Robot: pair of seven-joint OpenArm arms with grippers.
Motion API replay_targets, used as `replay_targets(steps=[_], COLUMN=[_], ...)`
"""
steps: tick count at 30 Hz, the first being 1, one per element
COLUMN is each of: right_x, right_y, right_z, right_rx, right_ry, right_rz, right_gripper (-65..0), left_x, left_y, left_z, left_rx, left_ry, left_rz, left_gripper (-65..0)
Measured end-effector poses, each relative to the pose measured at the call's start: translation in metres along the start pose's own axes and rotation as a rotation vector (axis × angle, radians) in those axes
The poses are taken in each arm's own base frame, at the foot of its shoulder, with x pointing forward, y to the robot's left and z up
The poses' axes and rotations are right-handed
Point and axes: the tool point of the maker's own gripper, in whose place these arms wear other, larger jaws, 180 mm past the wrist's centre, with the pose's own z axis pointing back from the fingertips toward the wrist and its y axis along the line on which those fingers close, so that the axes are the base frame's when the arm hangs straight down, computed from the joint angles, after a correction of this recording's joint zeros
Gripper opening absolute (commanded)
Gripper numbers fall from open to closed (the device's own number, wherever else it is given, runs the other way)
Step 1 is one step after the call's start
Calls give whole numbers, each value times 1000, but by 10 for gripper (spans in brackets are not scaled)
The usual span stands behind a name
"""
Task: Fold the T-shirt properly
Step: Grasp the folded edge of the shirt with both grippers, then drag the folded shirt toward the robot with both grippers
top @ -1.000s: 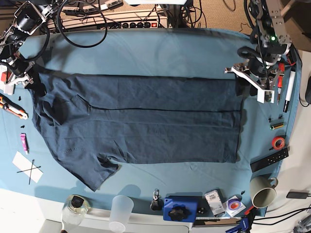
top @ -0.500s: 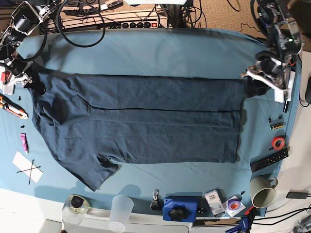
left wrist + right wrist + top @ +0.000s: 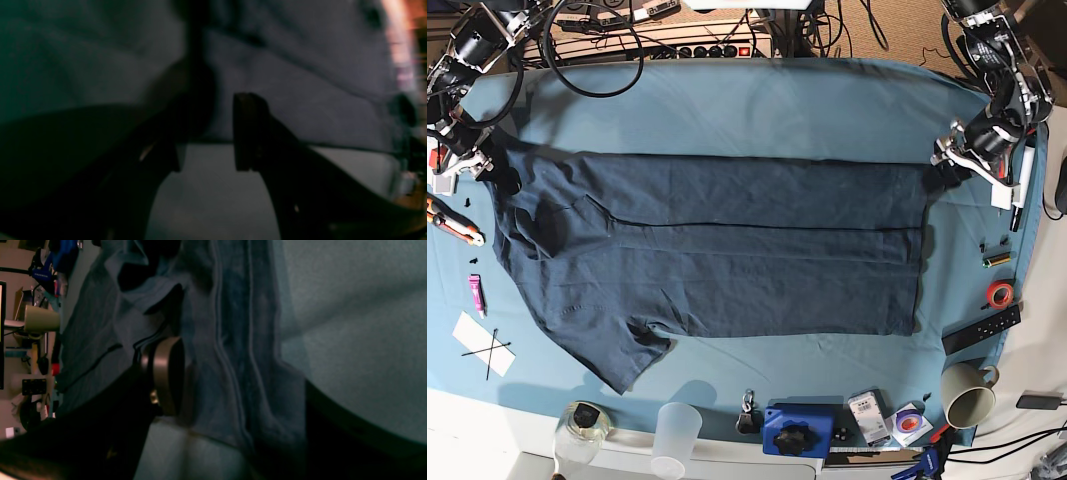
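Left gripper (image 3: 962,160) is at the T-shirt (image 3: 717,250) hem corner; the shirt lies flat on the teal cloth (image 3: 757,110).

Its blurred wrist view shows jaws parted, whether pinching fabric I cannot tell. The right gripper (image 3: 233,386) is open around the shirt's seamed edge, which the base view hides.

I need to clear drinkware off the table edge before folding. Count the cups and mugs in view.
2. A translucent plastic cup stands at the near table edge, left of centre. A beige mug stands upright at the near right corner. Clutter there may hide others.
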Motion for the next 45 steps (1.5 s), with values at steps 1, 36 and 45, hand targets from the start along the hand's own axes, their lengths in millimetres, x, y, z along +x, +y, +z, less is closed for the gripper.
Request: replay_targets(steps=[1,36,45], right_x=[0,-8,-12], right_y=[0,12,18], right_z=[0,-1,19], right_rx=[0,28,14], right_ry=[0,67,66], right_rz=[0,12,99], right_gripper=[-345,-650,-650], left_x=[0,-19,-19], left_y=[0,-9,15], left_z=[0,-16,8], left_rx=[0,-30,1], left_ry=[1,89,135], left_rz=[1,-42,-43], left_gripper=[-440,-650,-650])
